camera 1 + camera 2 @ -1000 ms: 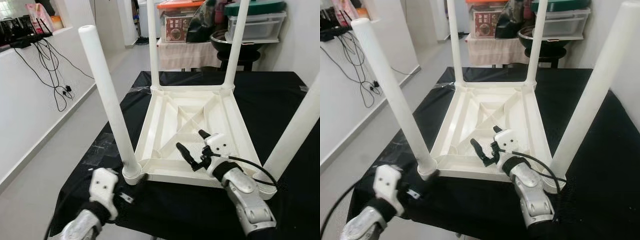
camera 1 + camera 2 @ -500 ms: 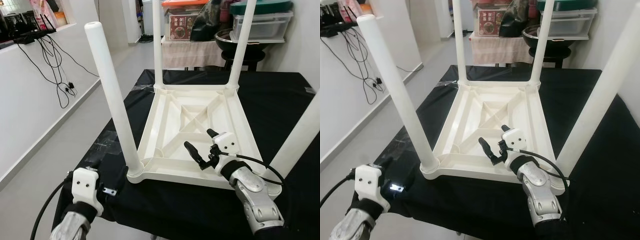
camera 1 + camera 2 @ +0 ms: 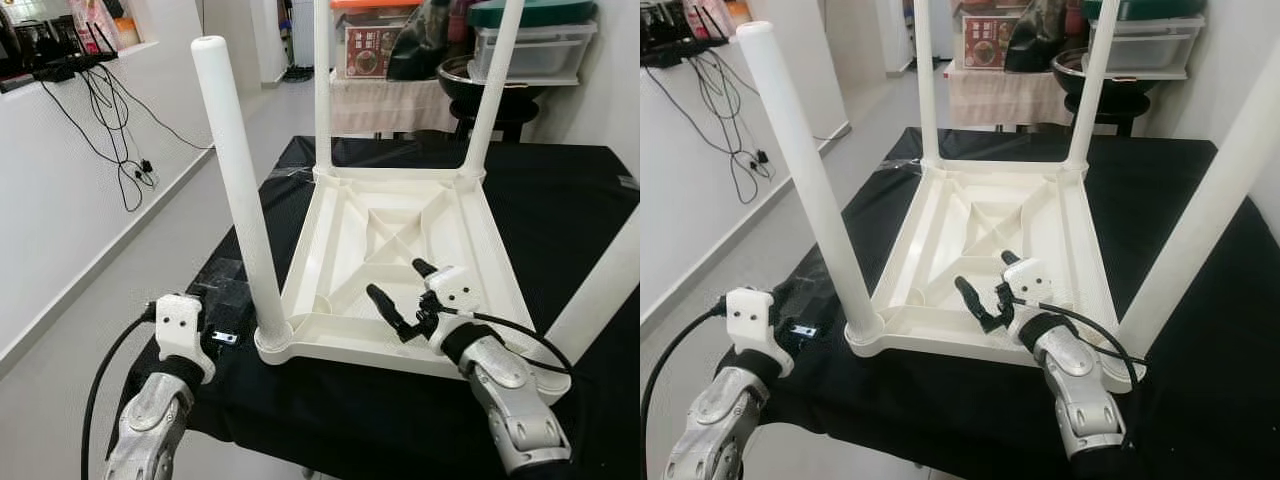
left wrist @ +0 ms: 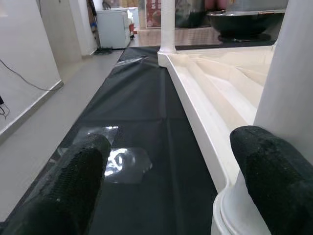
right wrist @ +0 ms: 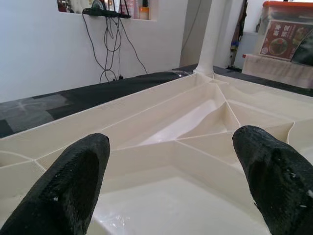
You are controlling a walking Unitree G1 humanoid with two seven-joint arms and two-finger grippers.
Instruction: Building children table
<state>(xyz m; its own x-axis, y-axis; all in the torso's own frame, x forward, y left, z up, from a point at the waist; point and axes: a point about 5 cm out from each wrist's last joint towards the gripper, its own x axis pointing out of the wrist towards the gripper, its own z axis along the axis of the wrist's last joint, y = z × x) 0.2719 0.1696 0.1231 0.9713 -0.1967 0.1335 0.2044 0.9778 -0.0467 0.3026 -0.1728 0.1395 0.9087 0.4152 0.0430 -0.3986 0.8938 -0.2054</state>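
A white plastic children's table lies upside down on a black cloth, its legs pointing up. The near-left leg rises from its corner socket. At the right edge stands the near-right leg. My left gripper is open just left of the near-left socket, low over the cloth, with one finger next to the leg's base. Open too, my right gripper hovers over the ribbed underside near the front rim and holds nothing.
The black-covered worktable ends just in front of me. Grey floor and a white wall ledge with dangling cables lie to the left. Storage boxes and a dark bowl stand behind. A shiny tape patch marks the cloth.
The camera has shifted. My left gripper has drawn back to the left of the near-left leg's base. The right gripper stays over the underside, still open.
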